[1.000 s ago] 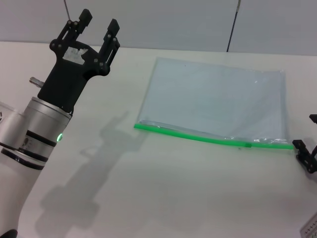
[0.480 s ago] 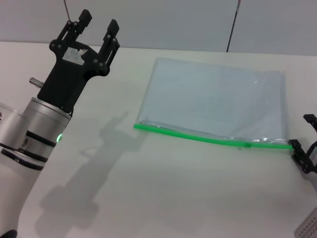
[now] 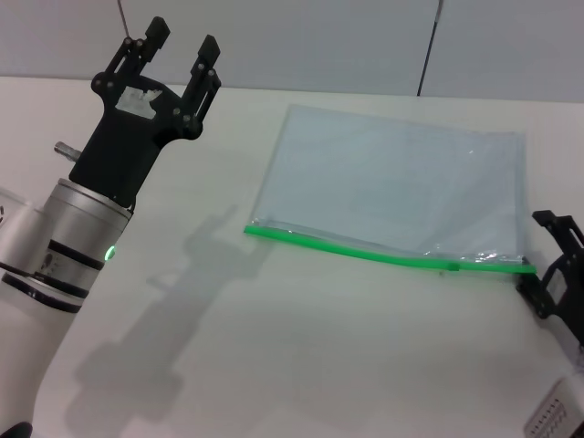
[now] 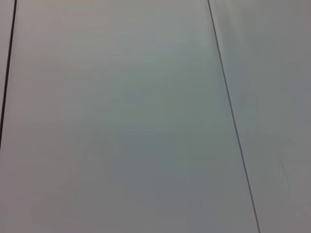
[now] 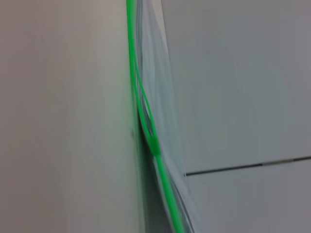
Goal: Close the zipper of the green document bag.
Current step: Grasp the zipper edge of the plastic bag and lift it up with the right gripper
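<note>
The green document bag (image 3: 392, 187) lies flat on the white table, a translucent pale pouch. Its zipper (image 3: 365, 251) is the bright green strip along the near long edge, with a small darker slider (image 3: 453, 267) toward the right end. My right gripper (image 3: 536, 255) is open at the strip's right end, one finger beyond the strip and one on the near side. The right wrist view shows the zipper (image 5: 146, 116) running lengthwise, with the two strips parted up to the slider (image 5: 155, 148). My left gripper (image 3: 182, 36) is open and raised at the far left, away from the bag.
The white table (image 3: 301, 347) extends in front of the bag. A grey wall with dark seams (image 3: 427, 46) rises behind the table. The left wrist view shows only that wall (image 4: 146, 121). A white perforated part (image 3: 557, 415) shows at the lower right corner.
My right gripper has moved left and further into view, up to the right end of the zipper. The left arm has not moved.
</note>
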{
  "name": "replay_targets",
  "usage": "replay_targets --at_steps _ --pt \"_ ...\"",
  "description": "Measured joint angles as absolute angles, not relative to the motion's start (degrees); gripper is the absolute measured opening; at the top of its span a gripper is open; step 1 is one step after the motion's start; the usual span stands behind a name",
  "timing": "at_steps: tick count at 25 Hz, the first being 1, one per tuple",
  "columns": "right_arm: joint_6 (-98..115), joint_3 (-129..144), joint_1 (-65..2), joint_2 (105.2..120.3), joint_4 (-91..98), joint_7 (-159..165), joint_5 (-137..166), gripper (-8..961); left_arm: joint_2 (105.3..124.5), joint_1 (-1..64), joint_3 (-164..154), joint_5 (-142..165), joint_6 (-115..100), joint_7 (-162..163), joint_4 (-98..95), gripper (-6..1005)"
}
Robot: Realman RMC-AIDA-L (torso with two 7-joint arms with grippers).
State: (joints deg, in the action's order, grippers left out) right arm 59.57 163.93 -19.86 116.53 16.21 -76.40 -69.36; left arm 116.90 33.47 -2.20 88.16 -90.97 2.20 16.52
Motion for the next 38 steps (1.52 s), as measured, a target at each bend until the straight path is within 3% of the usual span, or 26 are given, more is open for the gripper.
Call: replay_targets --at_steps 28,34,38 --pt "57.0 162.9 -24.8 116.37 20.3 -80.2 -70.0 881 116.90 33.5 -2.2 88.2 -91.0 2.2 16.7 586" --pt "55.8 162.8 -25.4 116.46 21.6 -80.5 -70.9 831 116.90 33.5 -2.3 88.2 -91.0 2.2 16.7 586" --pt "54.9 162.8 -25.9 116.58 21.8 -80.5 -72.0 664 116.90 33.6 -2.3 88.2 -91.0 2.2 16.7 586"
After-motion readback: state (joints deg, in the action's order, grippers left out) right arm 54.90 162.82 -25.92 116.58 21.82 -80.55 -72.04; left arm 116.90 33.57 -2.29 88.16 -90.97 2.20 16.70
